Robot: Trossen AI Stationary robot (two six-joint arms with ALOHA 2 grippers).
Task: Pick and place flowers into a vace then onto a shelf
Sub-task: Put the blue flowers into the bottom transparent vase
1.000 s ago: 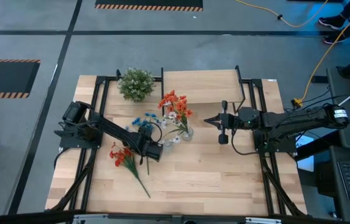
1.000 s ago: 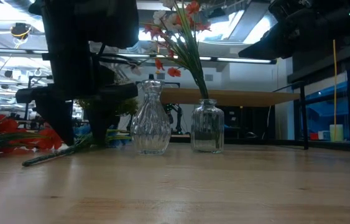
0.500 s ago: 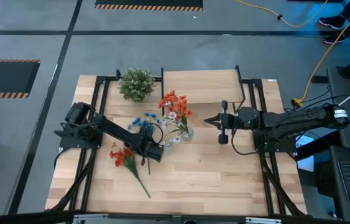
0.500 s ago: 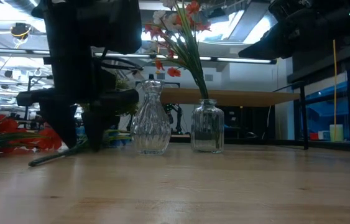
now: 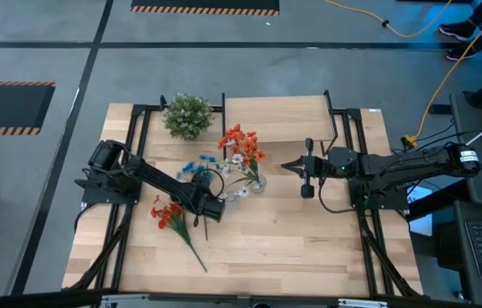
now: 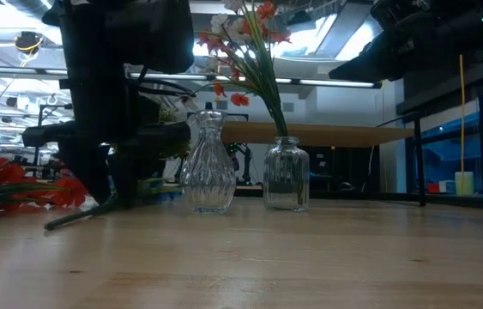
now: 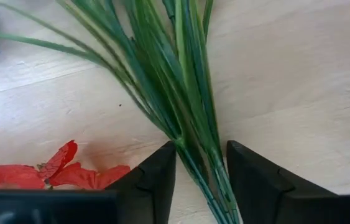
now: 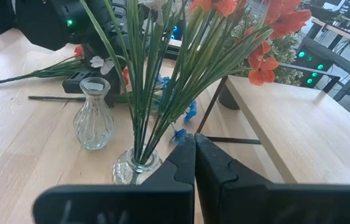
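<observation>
Red (image 5: 241, 139) and white (image 5: 237, 160) sprays stood in vase (image 5: 256, 182); blue (image 5: 196, 167) and second red (image 5: 169, 214) laid on table; shelf (image 5: 279, 118) behind.

You have two vases side by side mid-table: the empty vase (image 5: 231, 197) on the left, the filled vase (image 5: 256, 183) right of it holding flowers (image 5: 241, 148). The shelf (image 5: 279, 118) stands behind them, the potted plant (image 5: 187, 115) at its left end, a loose spray (image 5: 172, 217) lies left of the vases
</observation>
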